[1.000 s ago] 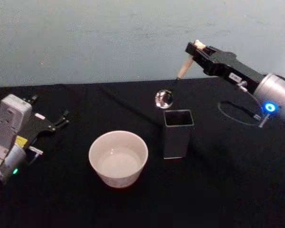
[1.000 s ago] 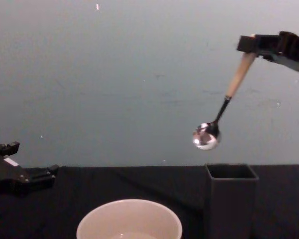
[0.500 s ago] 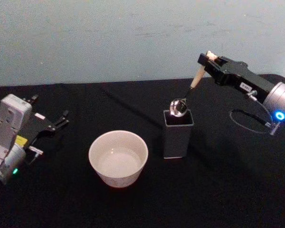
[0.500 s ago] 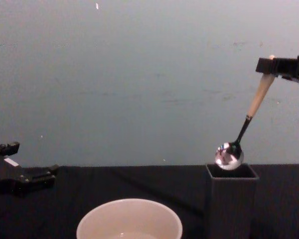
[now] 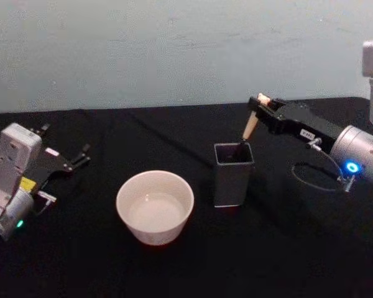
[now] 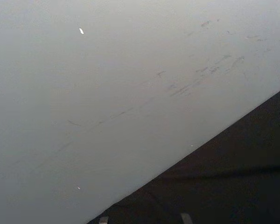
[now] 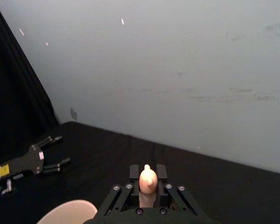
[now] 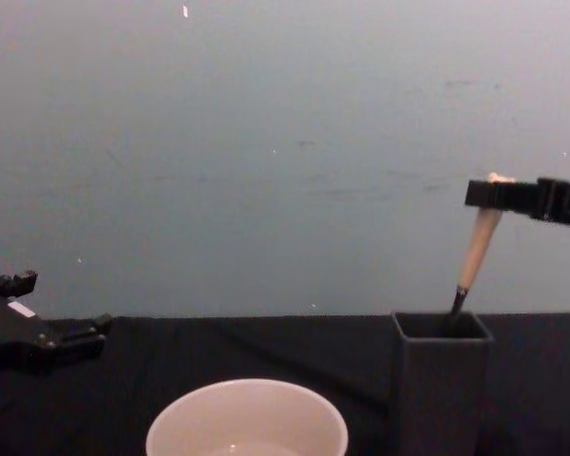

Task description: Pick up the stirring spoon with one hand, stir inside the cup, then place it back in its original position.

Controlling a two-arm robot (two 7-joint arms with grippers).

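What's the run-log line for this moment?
right gripper: shut on stirring spoon | spoon's lower end: inside holder | left gripper: open, parked

Beige-handled stirring spoon (image 5: 250, 128) tilted, lower end down inside tall dk-grey sq. holder (image 5: 233, 180). Cream round cup (image 5: 154, 208) upright, near holder's left, not touching.

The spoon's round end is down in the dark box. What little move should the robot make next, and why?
Probably lower the right end effector further, still gripping: the stirring spoon leans bowl-down inside the holder, its handle top pinched. The left end effector rests parked.
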